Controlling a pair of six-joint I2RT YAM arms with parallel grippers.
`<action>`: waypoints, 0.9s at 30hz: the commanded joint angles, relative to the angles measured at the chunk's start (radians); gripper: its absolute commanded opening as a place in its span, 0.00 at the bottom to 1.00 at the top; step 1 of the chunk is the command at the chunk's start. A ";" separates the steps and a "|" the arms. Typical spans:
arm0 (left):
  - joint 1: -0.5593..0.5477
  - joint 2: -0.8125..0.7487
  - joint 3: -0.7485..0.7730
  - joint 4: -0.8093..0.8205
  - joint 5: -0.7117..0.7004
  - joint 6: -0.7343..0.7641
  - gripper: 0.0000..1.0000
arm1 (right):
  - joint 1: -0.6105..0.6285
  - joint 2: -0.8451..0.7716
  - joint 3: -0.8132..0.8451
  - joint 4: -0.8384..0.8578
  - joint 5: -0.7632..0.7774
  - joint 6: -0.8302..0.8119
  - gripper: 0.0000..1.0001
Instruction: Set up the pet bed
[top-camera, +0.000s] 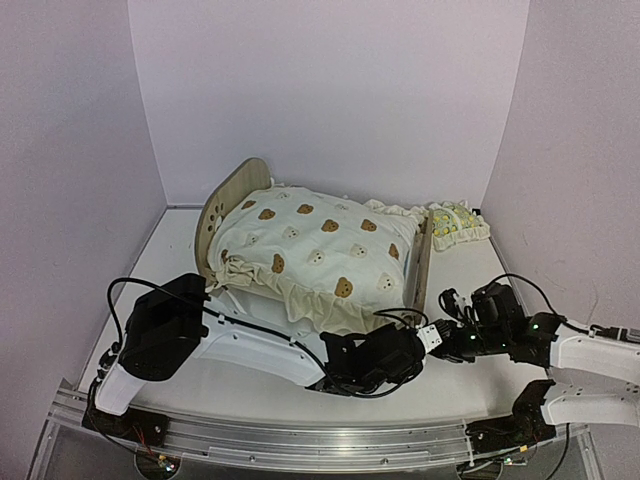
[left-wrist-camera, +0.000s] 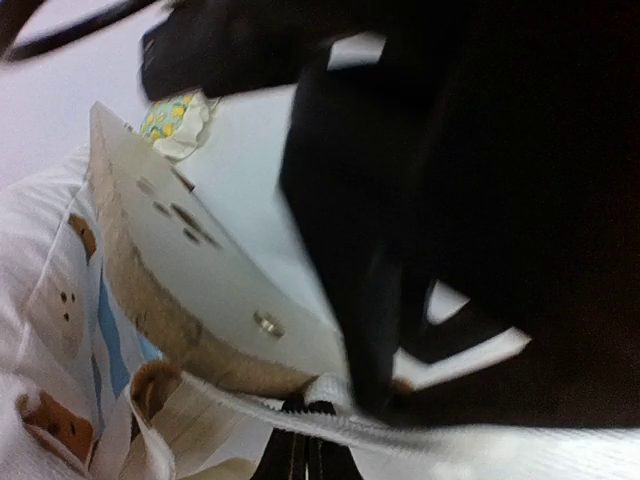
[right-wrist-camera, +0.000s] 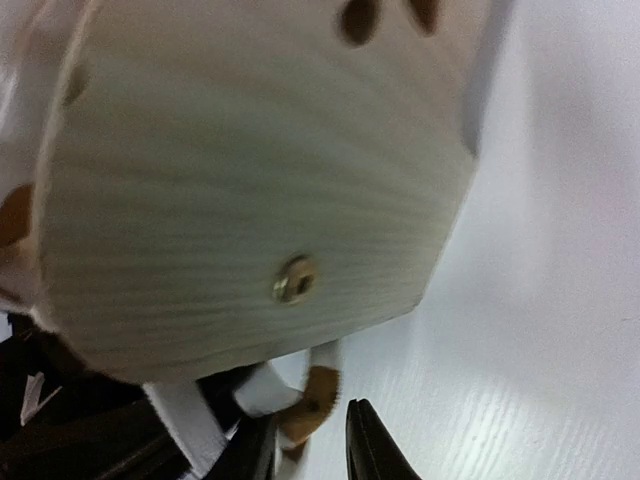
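Two arms meet low at the near right corner of the pet bed (top-camera: 228, 200), which sits mid-worktop (top-camera: 470, 285), beyond both tools. Bed runs left to right: taller arched end board (top-camera: 222, 215) far to the left of the left tool, shorter end board (top-camera: 422, 262) just ahead of it. Bear-print cushion (top-camera: 320, 245) lies on the frame, rumpled, with its near edge spilling over the side rail toward the left tool. A little blue stripe of the base (left-wrist-camera: 105, 315) shows under the cushion beside the shorter board. Left tool (left-wrist-camera: 303, 455): fingers nearly pressed together, and the cushion's white ribbed hem (left-wrist-camera: 400, 425) runs across their tips, so it reads as pinched onto the cushion edge. Right arm's dark bulk crowds in close on the right of that tool. Right tool (right-wrist-camera: 310, 440): fingers a narrow gap apart and close under the outer face of the shorter end board, where a metal screw (right-wrist-camera: 295, 280) shows just above the tips. A fold of cushion fabric with a brown patch (right-wrist-camera: 312, 400) hangs at the fingertips; I cannot tell whether it is clamped or merely between them. Lemon-print pillow (top-camera: 458, 222) lies on the worktop beyond the right tool, just outside the shorter end board, near the back right corner.
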 joint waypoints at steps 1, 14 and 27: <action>-0.024 0.022 0.017 0.136 0.162 0.102 0.00 | 0.056 -0.006 0.060 0.233 -0.221 -0.061 0.27; -0.019 0.025 -0.003 0.158 0.160 0.113 0.00 | 0.056 -0.093 0.095 0.106 -0.126 -0.146 0.29; -0.013 0.022 -0.037 0.186 0.170 0.102 0.00 | 0.054 -0.227 0.128 -0.071 0.059 -0.258 0.35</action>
